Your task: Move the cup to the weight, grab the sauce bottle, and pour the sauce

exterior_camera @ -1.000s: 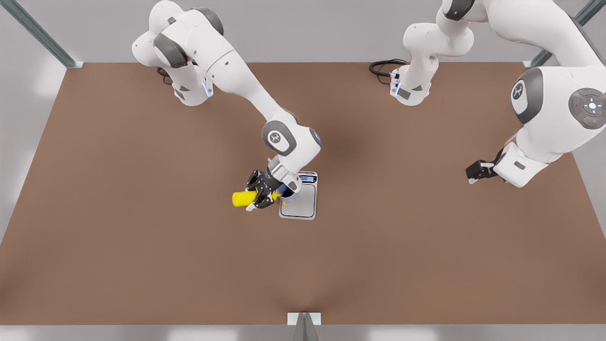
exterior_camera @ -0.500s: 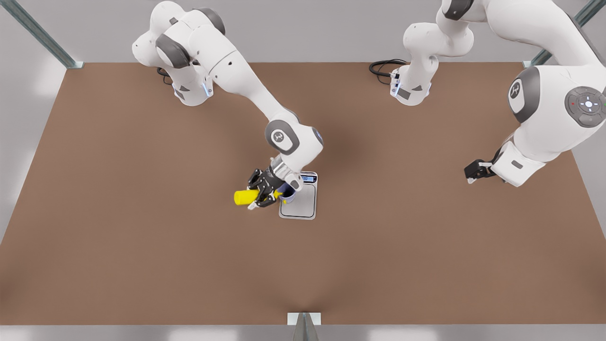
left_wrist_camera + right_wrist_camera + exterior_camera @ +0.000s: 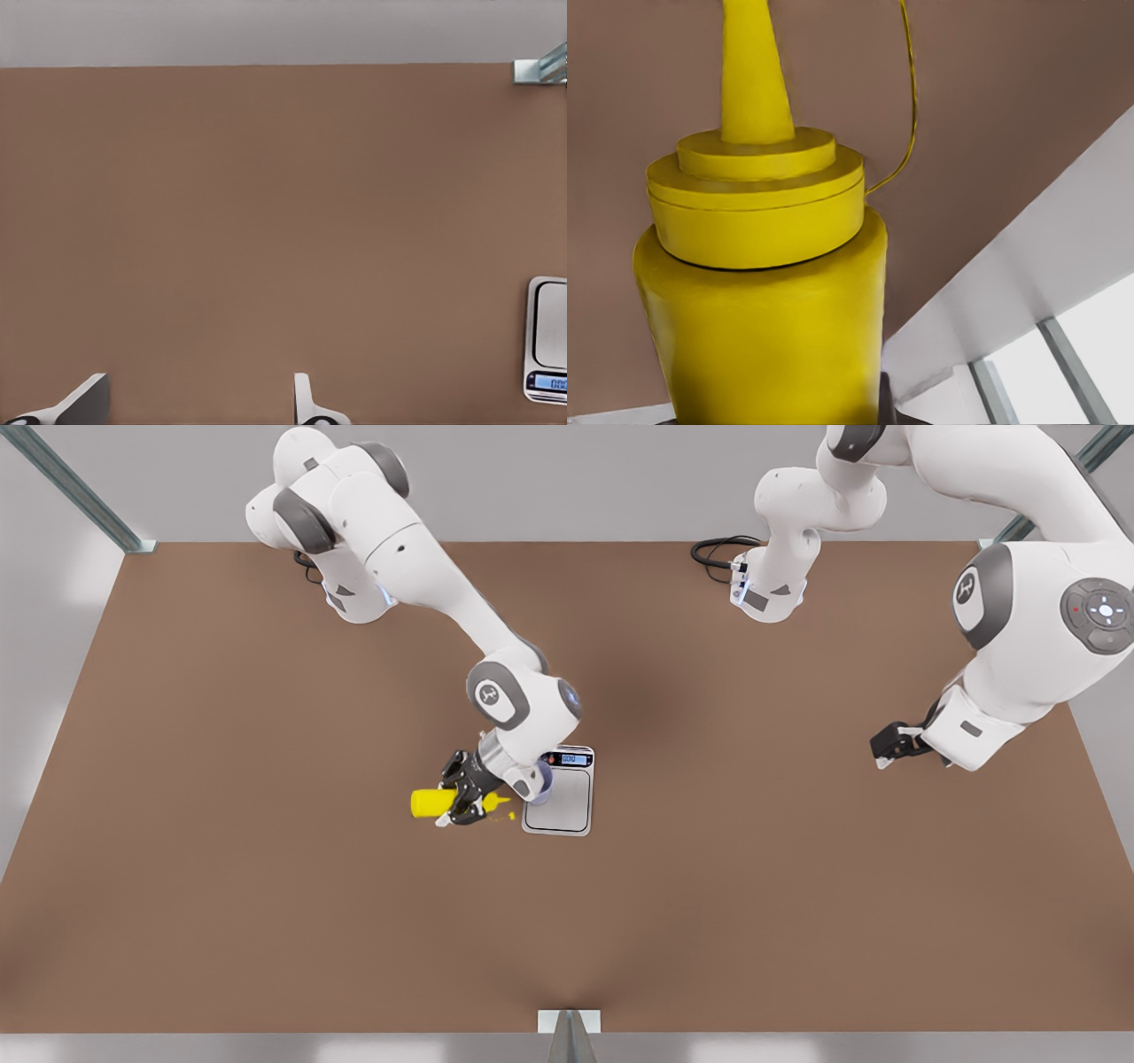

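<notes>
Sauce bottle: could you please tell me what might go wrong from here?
1. The bottle lies level in the right gripper, its nozzle short of the cup. Sauce may miss.
2. The cap's thin tether trails and could catch on the scale.
The left gripper waits open.

Plain brown table (image 3: 266,921), matte top. The weight (image 3: 561,802) lies flat on it near the middle, display strip on its far edge. Just off the weight toward the front view's left there is a tiny yellow speck over the brown, the sauce bottle's tethered cap. Well behind the weight, two white arm bases (image 3: 769,598) and a black cable (image 3: 716,551) sit at the table's far edge.
</notes>
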